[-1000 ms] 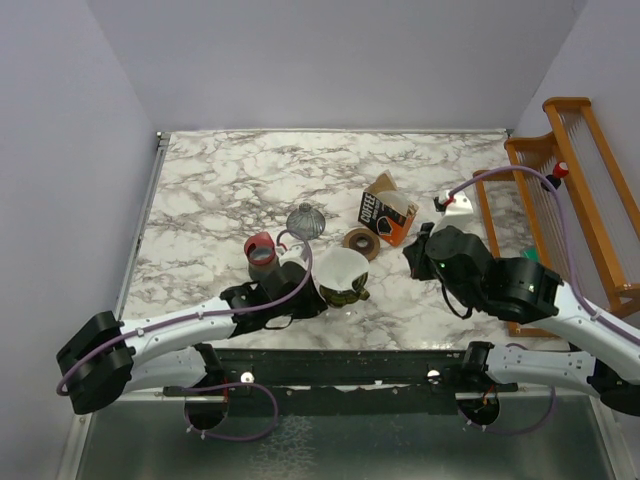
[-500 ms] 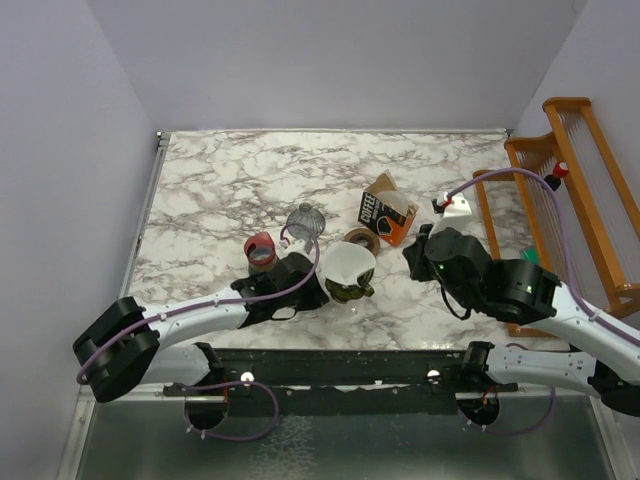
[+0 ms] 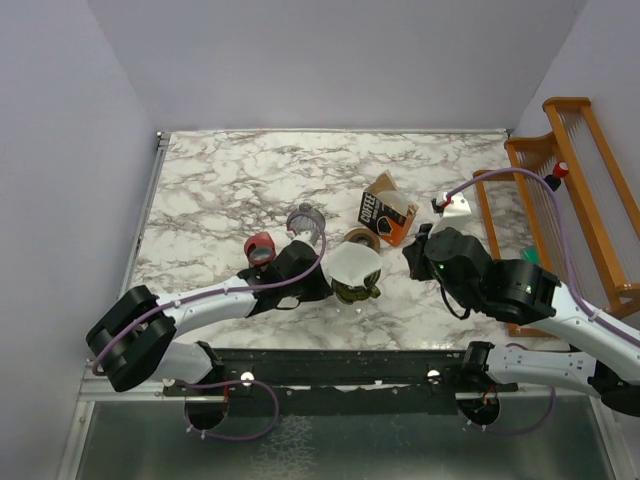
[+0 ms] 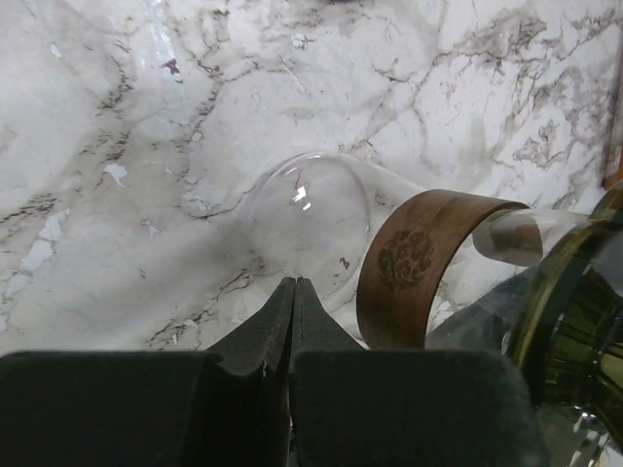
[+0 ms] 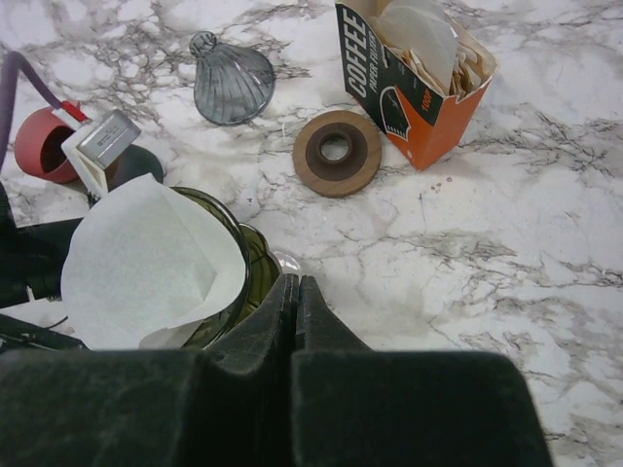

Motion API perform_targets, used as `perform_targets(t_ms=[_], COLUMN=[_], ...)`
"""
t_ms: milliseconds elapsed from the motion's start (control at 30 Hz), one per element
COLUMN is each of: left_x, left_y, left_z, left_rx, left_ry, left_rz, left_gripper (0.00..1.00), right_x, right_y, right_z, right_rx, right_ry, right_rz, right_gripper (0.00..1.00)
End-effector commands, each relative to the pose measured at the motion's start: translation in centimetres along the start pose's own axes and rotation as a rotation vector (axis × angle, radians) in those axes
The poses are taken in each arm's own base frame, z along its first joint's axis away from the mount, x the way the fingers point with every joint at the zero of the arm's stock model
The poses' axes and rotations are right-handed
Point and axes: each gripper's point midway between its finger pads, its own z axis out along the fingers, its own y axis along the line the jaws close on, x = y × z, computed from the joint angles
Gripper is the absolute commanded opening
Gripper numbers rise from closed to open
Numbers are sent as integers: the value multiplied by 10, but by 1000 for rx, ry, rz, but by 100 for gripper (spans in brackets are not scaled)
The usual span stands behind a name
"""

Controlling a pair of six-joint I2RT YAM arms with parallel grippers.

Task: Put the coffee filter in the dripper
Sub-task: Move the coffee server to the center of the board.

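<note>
Coffee filter sits askew in dripper. L gripper, R gripper: jaws closed, empty. Risk: L gripper, close alongside, bumps dripper and filter tips out.

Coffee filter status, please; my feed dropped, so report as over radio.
Left end effector shut, empty. Right end effector shut, empty. Coffee filter sitting in dripper mouth, paper creased. Nothing above it.

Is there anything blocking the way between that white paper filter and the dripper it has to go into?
Nothing visible does. The coffee filter already sits in the mouth of the dripper, its paper edge rising above the glass rim. The left gripper and right gripper both have their jaws shut on nothing.
</note>
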Motion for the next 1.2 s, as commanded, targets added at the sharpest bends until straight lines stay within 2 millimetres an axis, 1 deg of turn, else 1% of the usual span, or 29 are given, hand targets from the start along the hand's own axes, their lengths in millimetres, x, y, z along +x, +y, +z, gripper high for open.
perform_targets(t_ms=[0, 233, 467, 633, 1033, 1167], left_x=[6, 5, 4, 6, 1, -4], left_y=[-25, -34, -54, -67, -93, -111], left_z=[3, 7, 17, 29, 63, 75], left_rx=[100, 128, 182, 198, 225, 255], left_ry=[69, 70, 83, 100, 106, 108], left_rz=[25, 14, 7, 29, 61, 85], left_gripper=[0, 0, 0, 0, 0, 0], right_x=[-2, -2, -3, -7, -12, -15], right_y=[-3, -5, -9, -11, -18, -21], right_z=[2, 1, -3, -7, -17, -21], right_rx=[25, 26, 30, 26, 22, 27], right_ry=[-23, -24, -26, -35, -48, -53], right_rz=[-6, -4, 5, 14, 34, 36], right_gripper=[1, 1, 1, 1, 1, 1])
